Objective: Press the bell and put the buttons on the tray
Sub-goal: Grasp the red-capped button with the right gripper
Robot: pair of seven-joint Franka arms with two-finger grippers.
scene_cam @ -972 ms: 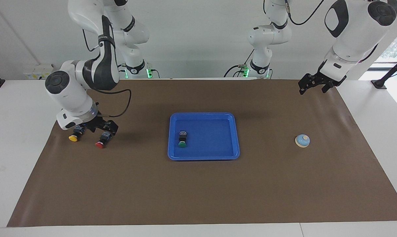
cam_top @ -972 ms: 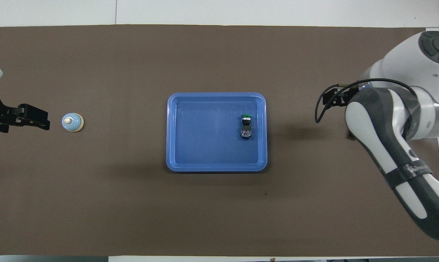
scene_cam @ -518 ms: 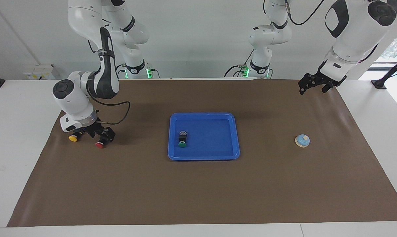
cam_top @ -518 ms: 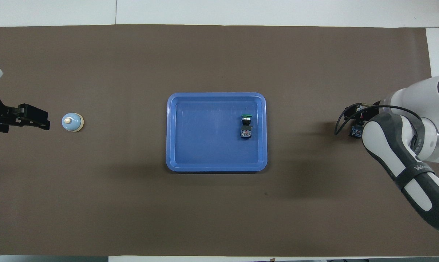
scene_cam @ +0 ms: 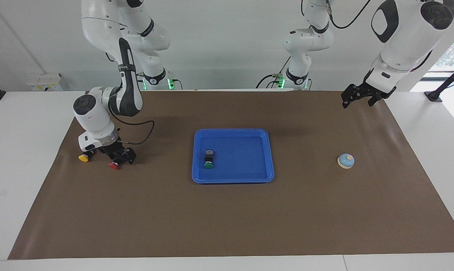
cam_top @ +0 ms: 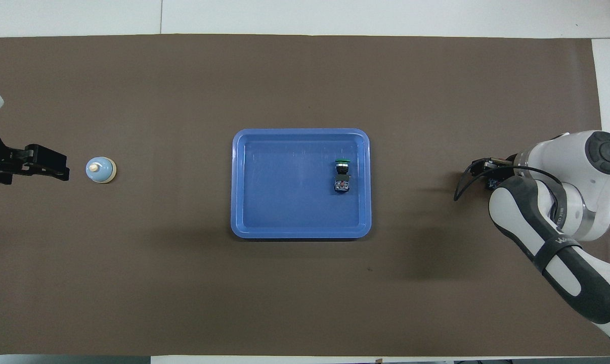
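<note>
Here I was partway through: one button in, two to go.

The brown mat (scene_cam: 227, 218) covered the table, and the blue tray (scene_cam: 232, 178) sat mid-mat with the green button (scene_cam: 208, 162) already lying in it. My right gripper (scene_cam: 118, 158) was down on the mat at the right arm's end, set about the red button (scene_cam: 114, 165); whether my fingers had closed on it I could not tell. The yellow button (scene_cam: 84, 157) lay just beside it, untouched on the mat. My left gripper (scene_cam: 357, 97) waited in the air with its fingers wide and empty, while the bell (scene_cam: 346, 160) stood on the mat at that end. By my reckoning, the red and yellow buttons remained to be moved.
</note>
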